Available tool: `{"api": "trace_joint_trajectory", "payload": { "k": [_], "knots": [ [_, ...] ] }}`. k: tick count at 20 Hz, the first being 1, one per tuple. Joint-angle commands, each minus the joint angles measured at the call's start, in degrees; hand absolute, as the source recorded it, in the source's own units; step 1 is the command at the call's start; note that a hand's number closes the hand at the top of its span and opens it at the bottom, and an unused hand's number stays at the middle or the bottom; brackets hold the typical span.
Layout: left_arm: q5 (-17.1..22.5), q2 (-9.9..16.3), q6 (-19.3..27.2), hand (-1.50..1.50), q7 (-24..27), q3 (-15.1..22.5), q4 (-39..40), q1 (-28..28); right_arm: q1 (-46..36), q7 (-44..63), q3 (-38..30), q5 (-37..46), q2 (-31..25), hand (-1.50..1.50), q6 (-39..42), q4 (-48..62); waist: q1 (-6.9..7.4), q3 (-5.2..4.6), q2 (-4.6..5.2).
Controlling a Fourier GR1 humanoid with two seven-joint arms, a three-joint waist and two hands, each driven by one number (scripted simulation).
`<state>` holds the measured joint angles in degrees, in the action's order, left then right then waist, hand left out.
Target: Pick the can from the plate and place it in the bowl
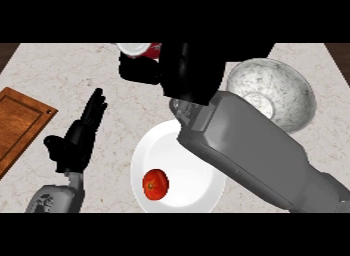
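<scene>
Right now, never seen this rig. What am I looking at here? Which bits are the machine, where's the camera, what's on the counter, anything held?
One picture, taken from the robot's head and looking steeply down at a pale stone counter. The two grey forearms coming in from the lower edge belong to a humanoid robot, and each ends in a black hand.

The left hand rests open, fingers up, at the left. The right hand is stretched across to the far edge and curled round a red and white can, which is mostly hidden.

On the counter there is a white plate with a tomato on it, a grey speckled bowl at the far right, and a wooden board at the left edge with something yellow-green on it that is cut off.
</scene>
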<state>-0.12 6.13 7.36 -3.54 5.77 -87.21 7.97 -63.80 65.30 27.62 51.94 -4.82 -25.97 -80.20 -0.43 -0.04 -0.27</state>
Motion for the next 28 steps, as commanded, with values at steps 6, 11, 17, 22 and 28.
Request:
{"api": "trace_joint_trajectory", "payload": {
  "k": [6,11,17,22,28],
  "knots": [
    [1.50,0.77,-1.87,0.00,0.30,-1.16,-0.84,-0.77,-0.19,2.52,-5.32,-0.35,-6.74,1.50,12.88,5.86,0.42,-0.03,0.06],
    [-0.81,-1.02,-0.17,0.00,-0.33,1.23,-2.05,-1.78,7.84,-6.75,-5.51,-1.69,-13.39,1.50,13.94,7.83,0.27,0.05,0.13],
    [-1.14,-0.37,-0.46,0.00,-1.67,0.69,-3.89,-2.71,13.11,-12.02,-11.18,-0.27,-16.28,1.50,10.27,11.51,0.63,0.05,0.20],
    [-0.66,0.10,-0.84,0.00,-2.11,-1.70,-1.32,2.03,18.33,-20.19,-14.73,-0.25,-17.60,1.50,4.85,17.57,0.66,0.06,0.40],
    [-1.70,-1.30,-0.93,0.00,0.34,0.24,-2.87,-2.92,23.18,-27.88,-19.02,-8.25,-17.03,1.50,8.47,19.98,0.74,0.07,0.29]
  ]
}}
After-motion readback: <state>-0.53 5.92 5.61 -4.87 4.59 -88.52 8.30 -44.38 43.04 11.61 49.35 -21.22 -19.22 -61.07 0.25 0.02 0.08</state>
